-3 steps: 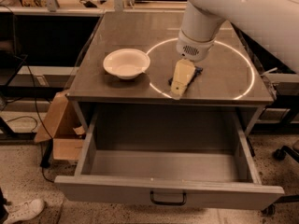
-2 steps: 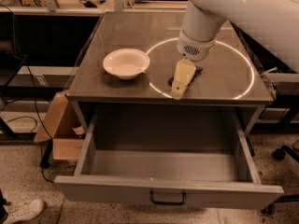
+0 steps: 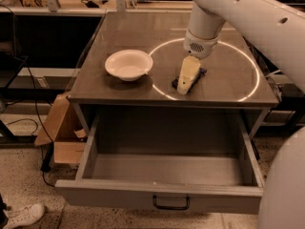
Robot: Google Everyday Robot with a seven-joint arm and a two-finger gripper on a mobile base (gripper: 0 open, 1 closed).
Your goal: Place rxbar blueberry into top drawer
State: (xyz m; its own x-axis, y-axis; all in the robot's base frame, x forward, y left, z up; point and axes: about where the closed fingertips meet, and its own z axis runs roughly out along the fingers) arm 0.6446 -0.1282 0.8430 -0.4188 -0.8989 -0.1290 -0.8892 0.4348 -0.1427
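Grey-brown tabletop (image 3: 119, 32), matte, 1 unit, lit by a thin bright light ring (image 3: 254, 70) that covers its right half and nearly reaches the front edge.

Item 1: white bowl (image 3: 128, 64), upright, left of centre and nearer the front edge than the back, just outside the ring's left arc.

Item 2: rxbar blueberry (image 3: 200, 73), dark wrapper, lying flat inside the ring, right of centre toward the front edge, well apart from the bowl. Only its ends show past the gripper.

Item 3: gripper (image 3: 184, 85), cream, angled down from the white arm (image 3: 238, 8) and set directly over the bar, its tip at the bar's near end. Whether it is parted or closed on the wrapper cannot be told from here.

Item 4: top drawer (image 3: 157, 198), grey, pulled fully out below the front edge, its floor in plain sight, dark handle (image 3: 170, 204) centred on the front panel.

Surroundings: cardboard box (image 3: 62, 132) on the speckled floor by the front-left corner; black cables (image 3: 33, 104) trailing beside it; 1 white shoe (image 3: 21, 216) at the lower left; robot body (image 3: 286, 185) standing off the front-right corner.

Open room: bare surface runs along the back edge and down the left edge, and more lies between the bar and the right edge.
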